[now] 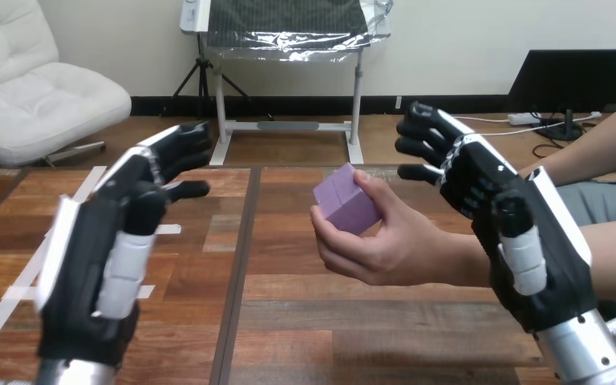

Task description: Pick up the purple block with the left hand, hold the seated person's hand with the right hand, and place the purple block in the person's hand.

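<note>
Over table (pixel 289 321), person's hand (pixel 385 245) grips pale purple block (pixel 343 200); left hand (pixel 100 257), right hand (pixel 529 233) spread.

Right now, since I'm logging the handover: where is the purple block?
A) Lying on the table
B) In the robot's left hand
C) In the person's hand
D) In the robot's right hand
C: the purple block sits in the person's hand, gripped above the table, while the robot's left hand is apart from it with its fingers partly bent.
</note>
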You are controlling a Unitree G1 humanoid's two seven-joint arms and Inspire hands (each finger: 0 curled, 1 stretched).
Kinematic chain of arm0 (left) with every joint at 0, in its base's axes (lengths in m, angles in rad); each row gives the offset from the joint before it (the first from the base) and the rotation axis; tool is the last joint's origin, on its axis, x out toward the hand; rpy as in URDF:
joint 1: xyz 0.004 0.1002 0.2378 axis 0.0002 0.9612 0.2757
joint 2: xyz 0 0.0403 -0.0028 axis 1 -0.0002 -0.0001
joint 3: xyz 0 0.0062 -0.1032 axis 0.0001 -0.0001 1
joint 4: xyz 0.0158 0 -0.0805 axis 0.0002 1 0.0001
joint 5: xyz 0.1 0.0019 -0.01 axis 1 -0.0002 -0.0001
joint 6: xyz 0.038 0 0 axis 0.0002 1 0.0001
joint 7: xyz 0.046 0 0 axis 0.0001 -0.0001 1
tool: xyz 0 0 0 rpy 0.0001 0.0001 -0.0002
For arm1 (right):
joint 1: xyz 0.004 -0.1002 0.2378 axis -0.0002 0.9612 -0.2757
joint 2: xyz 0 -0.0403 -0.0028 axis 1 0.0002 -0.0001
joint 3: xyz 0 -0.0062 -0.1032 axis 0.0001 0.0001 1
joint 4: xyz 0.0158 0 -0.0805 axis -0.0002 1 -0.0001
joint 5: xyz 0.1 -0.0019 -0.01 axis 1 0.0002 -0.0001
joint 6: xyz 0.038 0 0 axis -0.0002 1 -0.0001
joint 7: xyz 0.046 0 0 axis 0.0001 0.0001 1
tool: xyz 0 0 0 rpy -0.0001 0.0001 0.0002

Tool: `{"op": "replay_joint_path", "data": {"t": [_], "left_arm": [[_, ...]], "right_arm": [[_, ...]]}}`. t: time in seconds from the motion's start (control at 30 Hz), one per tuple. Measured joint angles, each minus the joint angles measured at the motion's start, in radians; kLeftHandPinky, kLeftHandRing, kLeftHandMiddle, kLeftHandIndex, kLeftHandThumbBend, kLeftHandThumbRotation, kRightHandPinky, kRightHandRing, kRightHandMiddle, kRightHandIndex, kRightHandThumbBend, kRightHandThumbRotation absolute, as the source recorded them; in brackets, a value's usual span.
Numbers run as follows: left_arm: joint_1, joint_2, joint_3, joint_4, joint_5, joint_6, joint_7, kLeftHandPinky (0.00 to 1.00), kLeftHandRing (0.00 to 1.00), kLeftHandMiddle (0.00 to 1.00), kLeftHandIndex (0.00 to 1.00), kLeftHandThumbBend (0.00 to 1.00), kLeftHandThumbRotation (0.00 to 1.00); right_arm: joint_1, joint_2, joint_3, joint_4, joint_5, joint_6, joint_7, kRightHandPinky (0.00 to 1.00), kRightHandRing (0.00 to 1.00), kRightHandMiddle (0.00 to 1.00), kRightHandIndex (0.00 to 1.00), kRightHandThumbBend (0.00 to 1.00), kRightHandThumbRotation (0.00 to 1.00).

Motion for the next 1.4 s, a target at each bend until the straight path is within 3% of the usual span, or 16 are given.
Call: {"op": "replay_joint_path", "data": {"t": [0.37, 1.0, 1.4], "left_arm": [[0.057, -0.022, -0.001, -0.042, -0.011, -0.022, 0.022, 0.66, 0.79, 0.77, 0.72, 0.71, 1.0], [0.065, -0.023, -0.017, -0.085, -0.034, -0.041, 0.032, 0.55, 0.76, 0.75, 0.7, 0.69, 0.98], [0.065, -0.027, -0.044, -0.111, -0.036, -0.047, 0.037, 0.46, 0.74, 0.75, 0.69, 0.66, 0.95]], "right_arm": [[0.053, 0.048, 0.0, -0.071, 0.031, 0.003, -0.002, 0.85, 0.89, 0.89, 0.88, 0.94, 0.96], [0.093, 0.096, 0.007, -0.108, 0.135, 0.003, 0.045, 0.86, 0.88, 0.88, 0.88, 0.92, 0.91], [0.129, 0.124, 0.025, -0.115, 0.147, 0.008, 0.069, 0.84, 0.89, 0.89, 0.88, 0.91, 0.91]]}}
